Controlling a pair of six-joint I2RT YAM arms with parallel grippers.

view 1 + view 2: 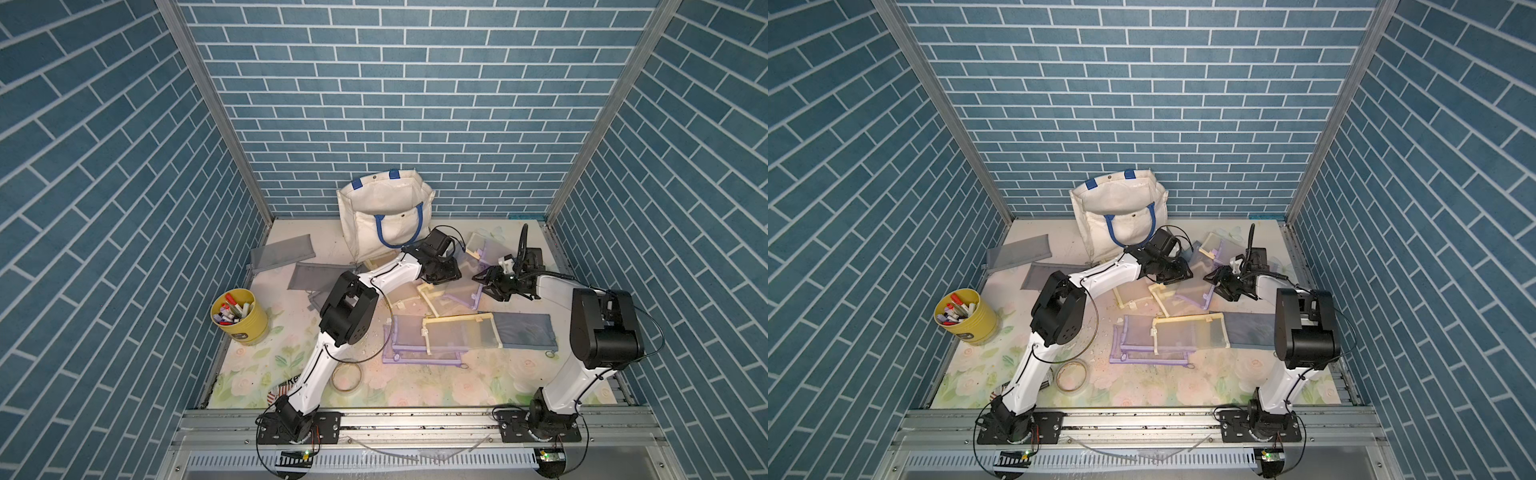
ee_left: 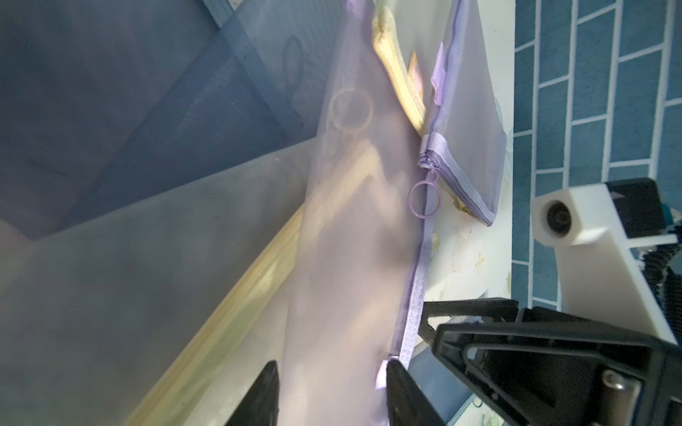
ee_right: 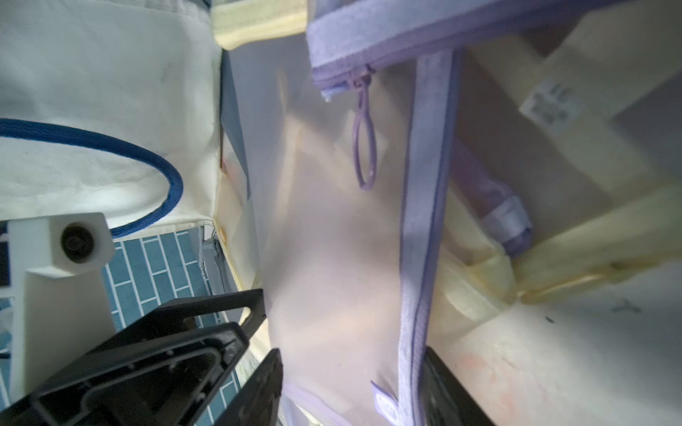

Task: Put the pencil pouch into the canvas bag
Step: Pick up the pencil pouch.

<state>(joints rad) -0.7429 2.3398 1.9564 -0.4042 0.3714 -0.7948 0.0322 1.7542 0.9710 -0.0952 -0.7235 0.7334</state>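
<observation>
Blurring past reading, a white label (image 3: pixel 550 107) lies near the lilac pencil pouch (image 3: pixel 332 239) at the desk's (image 1: pixel 415 386) 2 o'clock. The left pincer (image 2: pixel 332 365) and right pincer (image 3: pixel 352 350) straddle it, half-apart; whether they clamp it is unclear. The canvas bag (image 1: pixel 374 224) stands at 12 o'clock.

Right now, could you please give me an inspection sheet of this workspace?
Surface: floral-print tabletop, white crumbs mid-table.
Job's things: off-white canvas bag with blue handles upright at the back, mouth open; lilac mesh pencil pouch outside it, between both hands.
Clutter: yellow cup of markers, tape ring, spare mesh pouches.
Hands: left hand and right hand astride the lilac pouch, jaws apart; grip unclear.
Cables: black cables loop off both arms.
Surroundings: blue brick-pattern walls; nothing else seen.
</observation>
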